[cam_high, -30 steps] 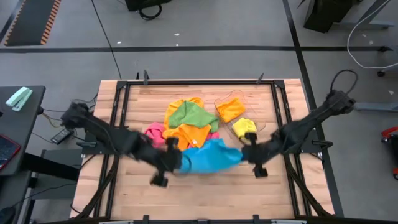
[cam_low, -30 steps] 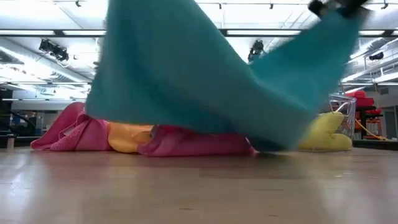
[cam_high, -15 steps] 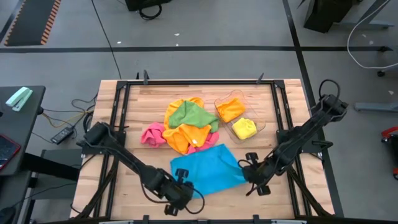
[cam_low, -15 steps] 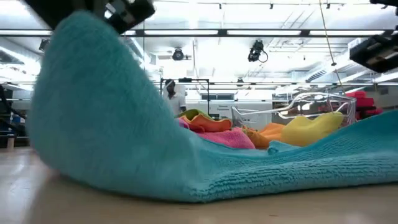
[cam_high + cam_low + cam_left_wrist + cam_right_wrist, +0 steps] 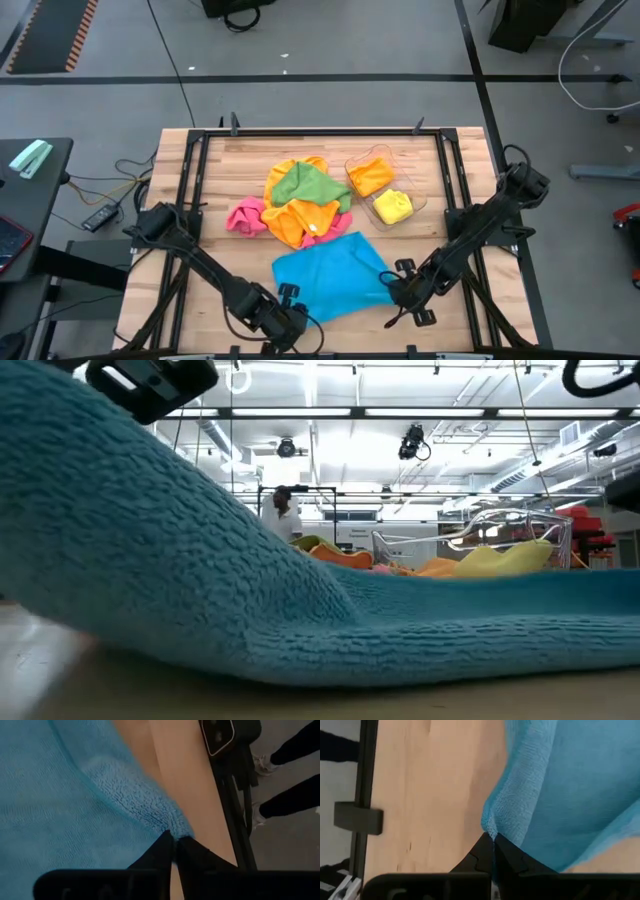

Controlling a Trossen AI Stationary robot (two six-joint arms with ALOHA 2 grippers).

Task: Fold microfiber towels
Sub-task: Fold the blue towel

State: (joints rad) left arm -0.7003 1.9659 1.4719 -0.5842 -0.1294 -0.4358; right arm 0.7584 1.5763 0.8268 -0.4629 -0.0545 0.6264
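A blue towel (image 5: 330, 275) lies spread on the wooden table near its front edge; it fills the low view (image 5: 300, 610). My left gripper (image 5: 293, 318) is shut on its near left corner. My right gripper (image 5: 398, 290) is shut on its near right corner. Behind it lies a heap of orange, green and pink towels (image 5: 300, 200). My left gripper pinches the blue towel's near left corner (image 5: 172, 827) between its two fingertips. That corner is raised off the table while the towel's middle lies flat. My right gripper pinches the blue towel's near right corner (image 5: 492, 827) between its two fingertips. The cloth beside the fingers is bunched into a small fold, low over the table.
A clear plastic tray (image 5: 385, 190) at the back right holds an orange towel (image 5: 372, 175) and a yellow towel (image 5: 392, 206). Black frame rails (image 5: 190, 190) run along the table's sides. A person stands far off in the low view (image 5: 283, 515).
Both grippers have gone down and toward the table's near edge with the blue towel. It hung bunched between them above the heap. Now it is drawn out and laid flat on the table in front of the heap, with its near corners still in the grippers.
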